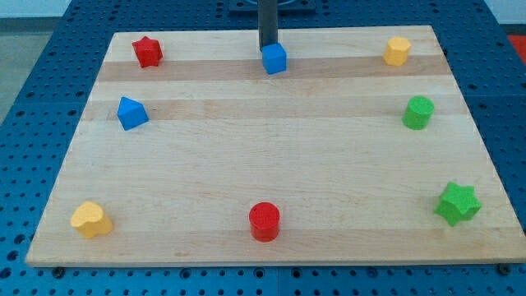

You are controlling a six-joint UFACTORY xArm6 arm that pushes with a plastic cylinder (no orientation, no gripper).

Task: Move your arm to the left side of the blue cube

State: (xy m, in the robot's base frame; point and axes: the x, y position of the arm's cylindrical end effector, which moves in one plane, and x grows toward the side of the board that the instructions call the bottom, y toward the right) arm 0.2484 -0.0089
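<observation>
Blue cube (274,58) sits at the board's (246,164) upper centre; my tip (268,44), a bare rod with nothing to open or pinch, stands just behind it, seemingly touching, so it likely must skirt round to the cube's frame-left side.

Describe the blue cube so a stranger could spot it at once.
Start at the wooden board and follow its edge along the view's top to about the middle. There sits the blue cube, with my tip right behind it. The only other blue piece, a blue wedge-like block, lies far toward the view's left.
</observation>
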